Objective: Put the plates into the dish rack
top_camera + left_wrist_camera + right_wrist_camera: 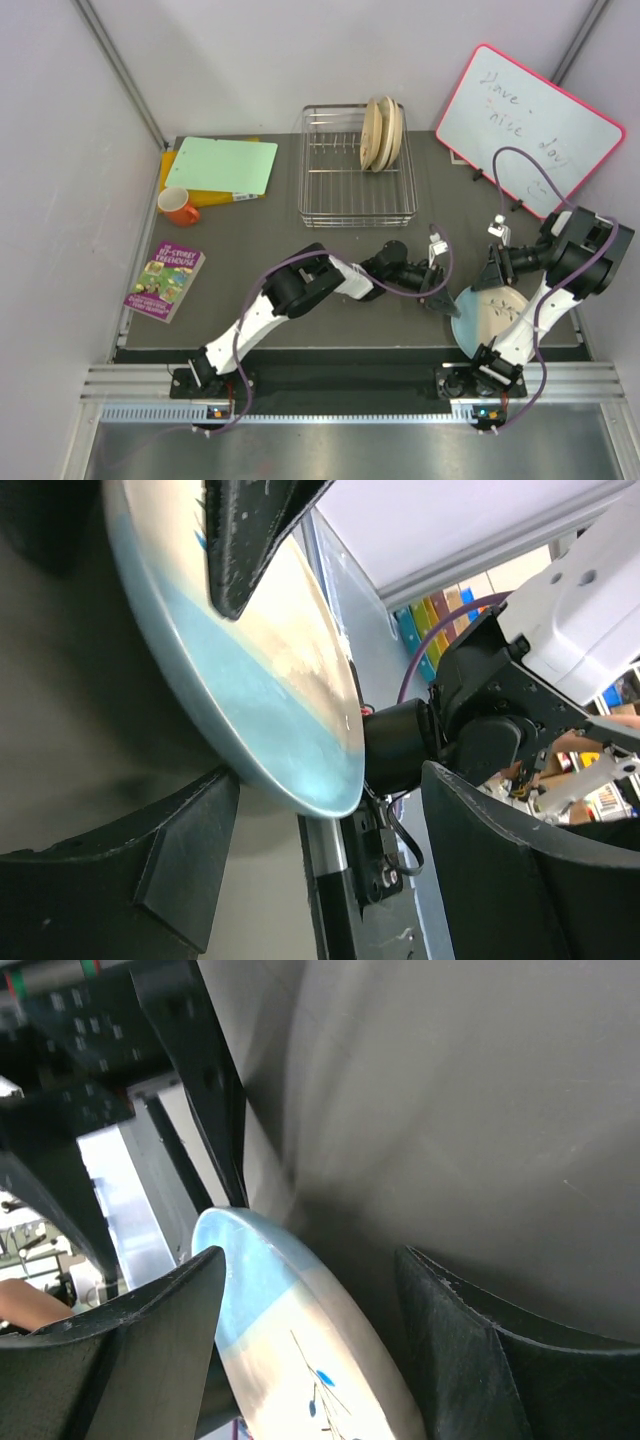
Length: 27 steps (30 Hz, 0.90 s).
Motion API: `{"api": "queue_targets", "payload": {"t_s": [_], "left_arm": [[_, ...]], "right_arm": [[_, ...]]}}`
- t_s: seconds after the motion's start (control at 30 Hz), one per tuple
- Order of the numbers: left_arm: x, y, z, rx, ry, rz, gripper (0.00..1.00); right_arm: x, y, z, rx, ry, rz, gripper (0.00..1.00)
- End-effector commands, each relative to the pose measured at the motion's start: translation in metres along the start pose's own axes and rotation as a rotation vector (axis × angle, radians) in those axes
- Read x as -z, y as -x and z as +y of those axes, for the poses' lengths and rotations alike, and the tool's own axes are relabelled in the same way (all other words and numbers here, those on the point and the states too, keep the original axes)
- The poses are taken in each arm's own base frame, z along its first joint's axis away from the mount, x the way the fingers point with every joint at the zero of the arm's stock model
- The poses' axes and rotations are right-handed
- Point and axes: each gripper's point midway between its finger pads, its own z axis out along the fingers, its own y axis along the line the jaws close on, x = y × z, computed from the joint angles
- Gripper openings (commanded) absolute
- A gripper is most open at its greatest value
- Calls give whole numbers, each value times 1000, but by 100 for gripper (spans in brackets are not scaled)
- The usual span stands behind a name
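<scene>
Blue-edged plate (497,318) sits tilted at lower right of the bench (250,250), left claw (438,290) apart at its rim, likely propping it so the right claw (492,272), apart and straddling it, can clamp; rack (305,165) upper centre holds three plates (382,133) upright.

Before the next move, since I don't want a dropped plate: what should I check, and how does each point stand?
1. Rim of blue plate between left gripper fingers: ok.
2. Jaws of left gripper closed on it: not ok, they stand wide apart.
3. Plate sits between the fingers of right gripper: ok.
4. Firm grip by right gripper: cannot tell.
5. Free slots in dish rack left of standing plates: ok.
</scene>
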Motion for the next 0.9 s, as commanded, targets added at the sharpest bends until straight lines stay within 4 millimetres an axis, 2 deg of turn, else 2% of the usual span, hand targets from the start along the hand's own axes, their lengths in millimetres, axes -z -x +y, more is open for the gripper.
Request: {"api": "queue_targets", "payload": {"t_s": [0.0,0.07,0.2,0.27,0.43,0.47,0.5,0.57,0.6,0.67,0.7,0.77,0.8,0.87], "left_arm": [[-13,-23,23,64,52,81,78],[-18,-20,29,70,77,72,78],[-24,-32,49,116,157,116,75],[-28,-31,51,122,169,122,68],[-28,-40,70,161,253,145,34],[-26,-41,73,166,268,145,11],[-25,-39,72,163,273,143,2],[-20,-42,67,144,249,136,0],[-17,-32,55,119,226,119,0],[-5,-32,51,112,228,117,0],[3,-11,36,72,220,85,0],[21,-5,30,30,237,74,0],[33,15,16,2,243,49,0],[49,26,8,-34,257,45,0]], "right_arm": [[5,-11,-6,5,-27,56,70],[5,-10,-6,12,-30,47,70],[1,-13,-3,8,-24,41,70],[0,-12,-1,7,-20,31,70],[-1,-9,-2,1,-21,14,70],[0,-8,-3,1,-24,12,70],[1,-6,-3,4,-27,6,70],[4,-2,1,5,-22,-4,70],[10,8,1,22,-30,-29,71],[22,26,8,56,-47,-71,72],[34,46,11,56,-76,-118,74],[53,70,21,105,-133,-178,77],[67,87,26,141,-173,-212,80],[80,105,38,200,-210,-250,81]]}}
